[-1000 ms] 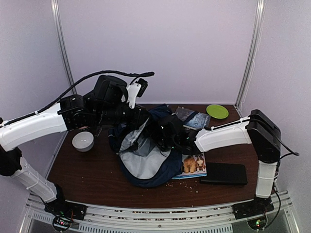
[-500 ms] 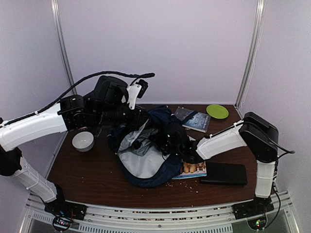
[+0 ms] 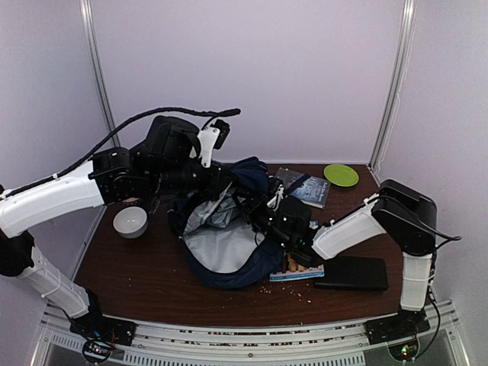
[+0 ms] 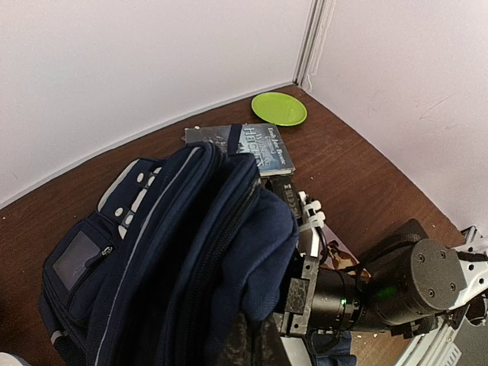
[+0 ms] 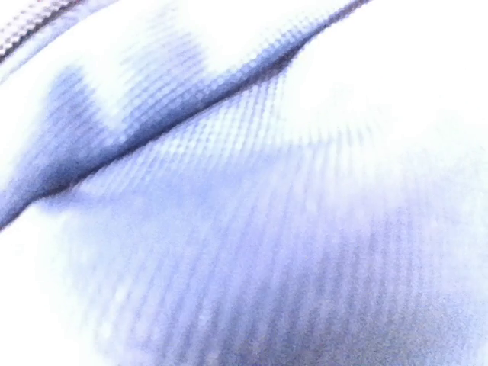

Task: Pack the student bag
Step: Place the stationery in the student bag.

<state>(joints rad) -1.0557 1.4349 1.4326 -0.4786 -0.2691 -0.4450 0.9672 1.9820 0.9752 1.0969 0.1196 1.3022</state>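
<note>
At the near right of the table (image 3: 137,267), the right arm has risen a little across the picture book (image 3: 305,268), just beside the case (image 3: 351,272). The right gripper (image 4: 293,301), wide open a second ago, has closed. It looks pinched on the right-hand rim of the bag (image 3: 221,248), whose lining fills its wrist view in a blur. The bag lies mid-table, mouth toward the arms, grey lining showing. Behind it the left gripper (image 3: 225,181) stays clamped on the far top rim, holding that side up. With both rims gripped, I judge the mouth can be spread, but no gripper is free to load anything, so one must let go before packing. A bare strip sprinkled with crumbs (image 3: 286,288) runs along the near edge, and the case sits close to the right edge. The bowl (image 3: 130,221) stands just left of the bag. Farther back, the book (image 3: 309,188) lies right beside the bag, and the plate (image 3: 341,174) sits apart in the far right corner.
</note>
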